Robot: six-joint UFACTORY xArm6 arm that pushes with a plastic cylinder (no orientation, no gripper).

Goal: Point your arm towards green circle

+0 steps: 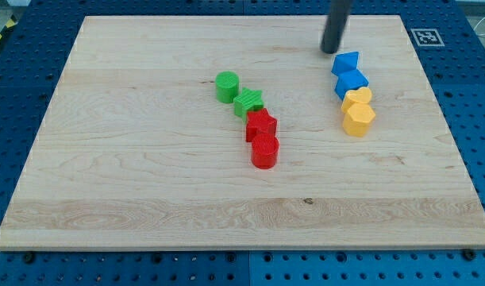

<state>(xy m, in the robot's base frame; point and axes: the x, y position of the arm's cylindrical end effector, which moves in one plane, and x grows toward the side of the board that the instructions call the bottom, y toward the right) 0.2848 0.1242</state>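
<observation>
Wooden board (147, 199) on a blue pegboard bench (20, 119), fiducial tag (425, 36) at the board's top-right corner. Task looks barely started: my tip (330, 52) sits near the view's top, right of centre, just above the upper blue block (346, 63), well apart from the green circle (227, 86). That cylinder stands left of centre, touching or nearly touching the green star (248, 103) on its lower right; red star (260, 124) and red cylinder (264, 150) continue the chain downward. Right cluster: second blue block (352, 82), yellow heart-like block (357, 98), yellow hexagon (359, 118). Rod runs near vertical, upper part out of frame. No pincer on this rig, so nothing to report as released or clenched. Remaining, I'd judge: travel toward the view's left and slightly down; path looks free of blocks.
</observation>
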